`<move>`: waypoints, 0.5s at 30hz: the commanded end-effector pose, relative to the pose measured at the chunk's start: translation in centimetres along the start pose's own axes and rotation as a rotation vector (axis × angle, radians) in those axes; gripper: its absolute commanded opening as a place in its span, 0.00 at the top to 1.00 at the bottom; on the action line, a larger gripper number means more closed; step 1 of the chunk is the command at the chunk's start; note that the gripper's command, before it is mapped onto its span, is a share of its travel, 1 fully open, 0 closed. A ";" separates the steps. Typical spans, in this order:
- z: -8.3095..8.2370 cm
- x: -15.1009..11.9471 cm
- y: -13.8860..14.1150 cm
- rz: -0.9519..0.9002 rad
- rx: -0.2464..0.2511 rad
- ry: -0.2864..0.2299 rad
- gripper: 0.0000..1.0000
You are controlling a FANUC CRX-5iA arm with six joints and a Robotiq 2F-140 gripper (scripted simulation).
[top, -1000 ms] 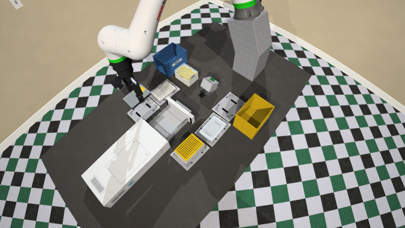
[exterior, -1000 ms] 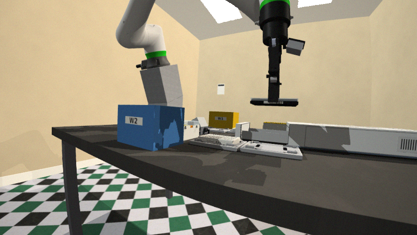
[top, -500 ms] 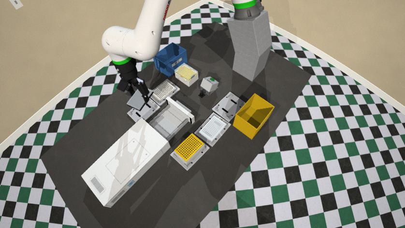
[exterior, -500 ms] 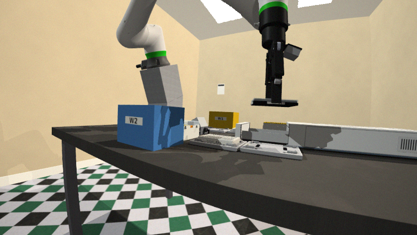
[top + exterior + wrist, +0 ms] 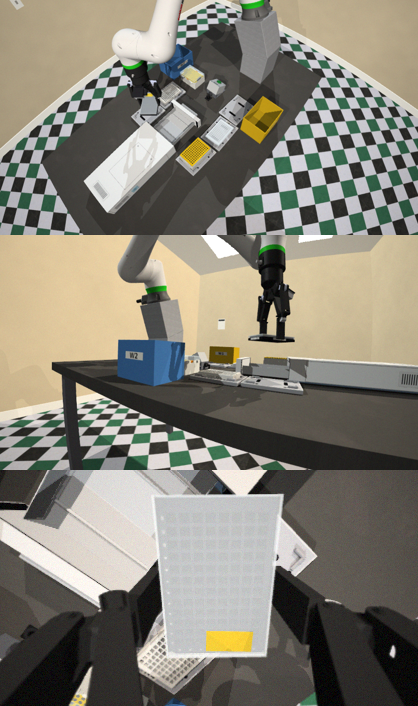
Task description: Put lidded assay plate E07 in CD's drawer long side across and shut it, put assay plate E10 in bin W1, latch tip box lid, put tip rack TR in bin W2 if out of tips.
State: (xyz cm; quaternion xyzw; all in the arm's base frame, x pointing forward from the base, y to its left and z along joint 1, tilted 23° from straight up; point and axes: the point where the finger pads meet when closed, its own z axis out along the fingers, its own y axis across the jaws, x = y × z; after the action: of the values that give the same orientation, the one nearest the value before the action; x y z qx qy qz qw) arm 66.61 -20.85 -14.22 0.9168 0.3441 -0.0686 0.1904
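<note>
My gripper (image 5: 146, 100) is shut on the long sides of the black assay plate (image 5: 149, 106). The plate carries a grey see-through lid with a yellow label and is held level, high above the bench (image 5: 271, 338). In the wrist view the plate (image 5: 217, 575) fills the middle between the fingers. It hangs over an empty deck nest (image 5: 145, 117), just left of the cooler's open drawer (image 5: 175, 124). The cooler CD (image 5: 131, 166) is the long white box. The clear plate (image 5: 219, 132) lies on its nest beside the yellow bin W1 (image 5: 261, 118).
The blue bin W2 (image 5: 176, 61) stands at the back, with the tip box (image 5: 192, 76) and the green DONE key (image 5: 216, 86) to its right. Another welled plate (image 5: 170, 92) lies near the gripper. The yellow tip rack (image 5: 195, 151) sits in front of the drawer. One more empty nest (image 5: 236, 109) lies near W1.
</note>
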 end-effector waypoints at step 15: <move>-0.2 2.1 -3.9 -0.564 0.008 0.008 0.90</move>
State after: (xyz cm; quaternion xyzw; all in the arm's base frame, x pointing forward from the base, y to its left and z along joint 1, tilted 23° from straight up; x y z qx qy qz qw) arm 65.78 -17.69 -15.54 0.8191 0.5368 -0.1080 0.1713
